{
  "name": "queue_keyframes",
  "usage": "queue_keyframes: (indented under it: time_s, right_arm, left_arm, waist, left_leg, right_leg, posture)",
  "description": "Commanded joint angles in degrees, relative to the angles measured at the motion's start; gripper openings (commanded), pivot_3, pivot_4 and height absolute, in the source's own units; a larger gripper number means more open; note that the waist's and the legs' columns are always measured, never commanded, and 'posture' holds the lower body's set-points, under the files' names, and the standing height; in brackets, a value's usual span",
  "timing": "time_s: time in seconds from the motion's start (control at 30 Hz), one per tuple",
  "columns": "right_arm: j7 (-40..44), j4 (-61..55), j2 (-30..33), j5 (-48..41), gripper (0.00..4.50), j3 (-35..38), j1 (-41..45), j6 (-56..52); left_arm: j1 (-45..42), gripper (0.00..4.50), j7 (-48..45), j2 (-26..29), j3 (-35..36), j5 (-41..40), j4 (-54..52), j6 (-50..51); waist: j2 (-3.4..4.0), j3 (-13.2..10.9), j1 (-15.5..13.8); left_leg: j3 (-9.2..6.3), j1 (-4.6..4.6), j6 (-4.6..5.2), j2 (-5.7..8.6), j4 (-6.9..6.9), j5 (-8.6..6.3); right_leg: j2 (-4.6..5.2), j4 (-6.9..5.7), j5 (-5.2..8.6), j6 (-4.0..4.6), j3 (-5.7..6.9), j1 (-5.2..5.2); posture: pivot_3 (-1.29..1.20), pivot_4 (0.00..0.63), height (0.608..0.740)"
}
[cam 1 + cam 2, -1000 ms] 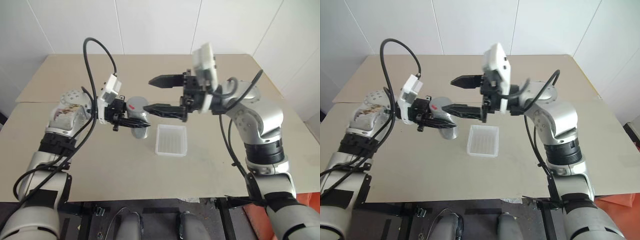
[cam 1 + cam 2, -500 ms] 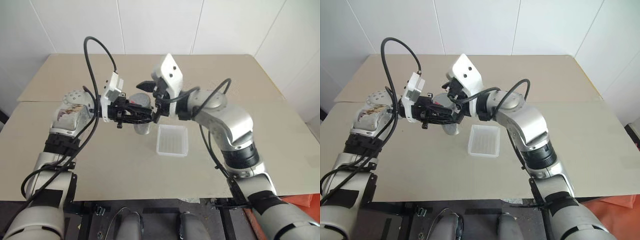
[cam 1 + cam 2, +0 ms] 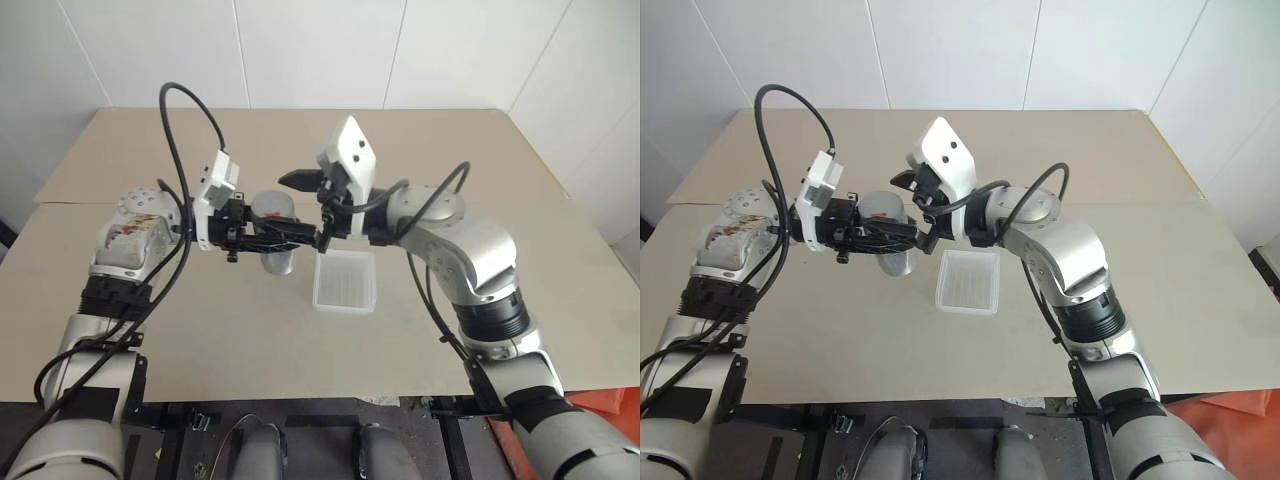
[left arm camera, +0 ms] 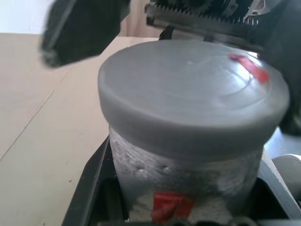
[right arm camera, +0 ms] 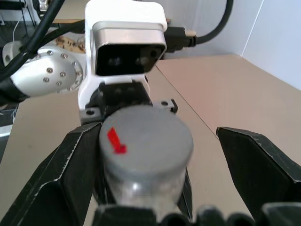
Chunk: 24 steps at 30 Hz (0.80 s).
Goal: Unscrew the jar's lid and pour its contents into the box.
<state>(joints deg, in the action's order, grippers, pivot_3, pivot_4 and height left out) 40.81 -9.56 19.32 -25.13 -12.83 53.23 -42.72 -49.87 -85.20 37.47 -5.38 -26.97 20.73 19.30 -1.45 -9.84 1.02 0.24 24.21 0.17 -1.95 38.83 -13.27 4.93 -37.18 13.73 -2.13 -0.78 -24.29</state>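
Head view: the left gripper clamps the upright jar above the table, beside the box. Right wrist view: the right gripper, fingers apart, straddles the lid, which faces upward.

Left gripper is clamping the jar, pointing rightward. Right gripper is standing wide apart, pointing leftward, facing it.

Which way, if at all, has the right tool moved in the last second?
Yes. Against the box, which kept its place, the right tool has come lower and towards the robot's left; open, it now straddles the lid.
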Motion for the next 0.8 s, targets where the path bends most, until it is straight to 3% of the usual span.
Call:
queue_keyframes:
  time_s: [0.03,0.5,0.8]
  right_arm:
    - [-1.8,2.2,4.3,2.2,4.41,6.6,-0.5,1.9]
    - [4.4,-3.6,9.9,-2.2,4.41,10.0,-4.5,1.8]
    - [2.7,-9.7,5.1,-7.1,4.41,6.3,1.8,-4.1]
  left_arm:
    - [0.2,1.95,-3.2,1.9,2.6,-1.7,-3.7,-0.4]
    - [1.4,1.95,-2.8,1.2,3.5,-0.1,-4.0,-0.9]
    - [-1.7,1.95,-0.5,-3.9,2.3,2.7,1.2,-4.3]
  waist:
    - [0.00,0.0,0.0]
    - [0.00,0.0,0.1]
    - [0.00,0.0,0.0]
  left_leg:
    - [0.00,0.00,0.00,0.00,0.00,0.00]
    - [0.02,0.00,0.00,0.00,-0.01,0.00]
    - [0.01,0.00,0.00,0.00,0.00,0.00]
  right_leg:
    - [0.00,0.00,0.00,0.00,0.00,0.00]
    - [0.02,0.03,0.00,0.00,-0.01,0.00]
    - [0.02,0.02,0.00,0.00,0.00,0.01]
  posture:
    - [0.00,0.150,0.740]
    - [0.00,0.150,0.740]
    - [0.00,0.150,0.740]
